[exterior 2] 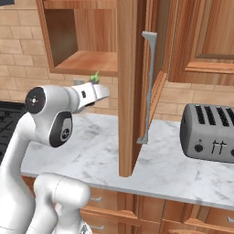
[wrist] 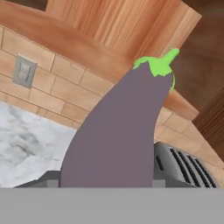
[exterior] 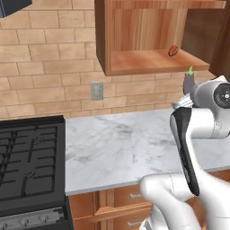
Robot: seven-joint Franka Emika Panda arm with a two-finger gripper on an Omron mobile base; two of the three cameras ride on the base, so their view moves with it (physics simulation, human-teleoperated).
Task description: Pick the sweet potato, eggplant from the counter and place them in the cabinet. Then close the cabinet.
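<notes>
The gripper [exterior: 187, 92] clamps the eggplant [wrist: 118, 131] stem-up — lifted toward the cabinet [exterior: 134, 67], where the sweet potato [exterior: 173, 50] lies.

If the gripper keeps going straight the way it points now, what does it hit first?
Probably the tiled wall below the cabinet: the gripper, holding the eggplant, aims forward at it. Depth is unclear.
</notes>
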